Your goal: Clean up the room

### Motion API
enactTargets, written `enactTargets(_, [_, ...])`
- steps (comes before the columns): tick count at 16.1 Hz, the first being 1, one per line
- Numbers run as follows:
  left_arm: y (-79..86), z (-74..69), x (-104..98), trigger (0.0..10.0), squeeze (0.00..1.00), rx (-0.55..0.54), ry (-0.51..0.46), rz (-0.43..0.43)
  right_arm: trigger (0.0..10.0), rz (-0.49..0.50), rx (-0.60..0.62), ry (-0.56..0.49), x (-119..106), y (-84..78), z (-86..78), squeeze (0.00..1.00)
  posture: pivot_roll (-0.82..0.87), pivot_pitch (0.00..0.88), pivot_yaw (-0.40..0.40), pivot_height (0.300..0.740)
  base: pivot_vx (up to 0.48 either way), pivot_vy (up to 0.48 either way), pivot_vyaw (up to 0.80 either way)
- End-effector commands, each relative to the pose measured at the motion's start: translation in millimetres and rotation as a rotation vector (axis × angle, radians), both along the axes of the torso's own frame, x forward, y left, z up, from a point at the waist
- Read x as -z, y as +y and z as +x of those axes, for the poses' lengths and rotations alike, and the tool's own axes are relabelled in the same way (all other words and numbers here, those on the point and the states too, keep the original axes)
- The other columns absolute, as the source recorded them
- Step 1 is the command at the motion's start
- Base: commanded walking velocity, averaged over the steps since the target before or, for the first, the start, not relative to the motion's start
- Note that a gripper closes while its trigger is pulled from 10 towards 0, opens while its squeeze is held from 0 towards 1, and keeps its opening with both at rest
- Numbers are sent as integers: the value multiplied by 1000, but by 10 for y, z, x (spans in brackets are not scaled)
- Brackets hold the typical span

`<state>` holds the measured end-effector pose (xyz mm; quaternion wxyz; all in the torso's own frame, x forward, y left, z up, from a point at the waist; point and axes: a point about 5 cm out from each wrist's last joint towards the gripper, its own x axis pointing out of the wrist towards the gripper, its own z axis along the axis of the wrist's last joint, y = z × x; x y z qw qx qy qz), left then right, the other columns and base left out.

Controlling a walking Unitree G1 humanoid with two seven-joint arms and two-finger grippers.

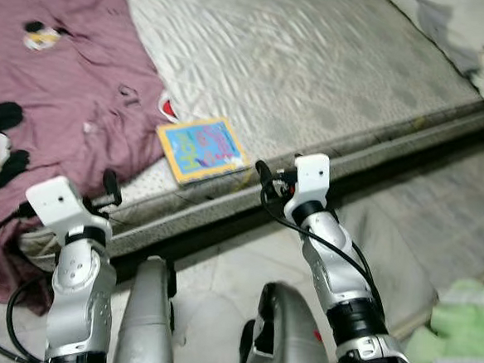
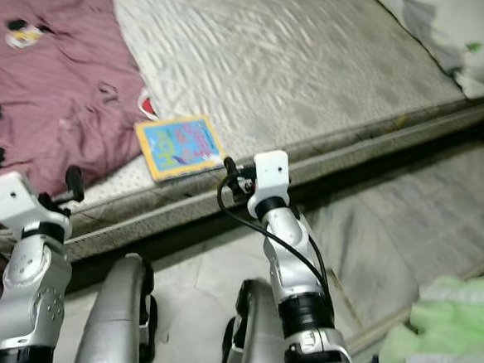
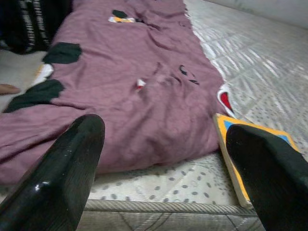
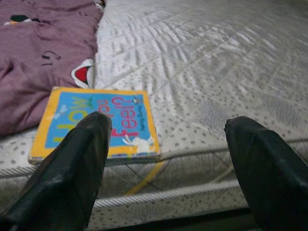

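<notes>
A bare grey quilted mattress (image 1: 317, 62) is laid low on a pale tiled floor (image 1: 210, 287). Bare grey marble floor lies just beside it, under even, soft light.

Head eyes look down; wrist views share the book (image 4: 96, 122).

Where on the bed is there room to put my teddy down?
The widest bare patch is the grey mattress between the purple blanket and the pillow. The near corner is crowded: the picture book lies against the blanket there.
</notes>
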<state>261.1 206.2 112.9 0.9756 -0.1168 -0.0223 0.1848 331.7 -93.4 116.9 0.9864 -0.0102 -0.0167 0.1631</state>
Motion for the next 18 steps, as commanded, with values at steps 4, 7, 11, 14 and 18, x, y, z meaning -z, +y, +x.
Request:
enactTargets(4, [5,-4,-6,10000,0,-11,2,2,10000,-6,-1,7,32,-17,-4,0,77,241,-71,568,0,0,0])
enactTargets(7, [15,-20,-7,10000,0,-12,-3,17,10000,-41,-21,-8,37,-1,-12,0,77,241,-72,568,0,0,0])
enactTargets(11, [12,-38,-12,10000,0,-9,-10,20,10000,-43,-29,-7,44,6,-8,0,83,235,-76,568,127,0,100])
enactTargets(14, [2,-32,-15,10000,0,-4,-13,20,10000,-43,-32,-8,47,7,-7,0,82,230,-74,568,264,0,0])
enactTargets(18, [-6,-29,-15,10000,0,2,-15,21,10000,-61,-55,-27,43,32,-21,0,83,226,-76,568,277,0,194])
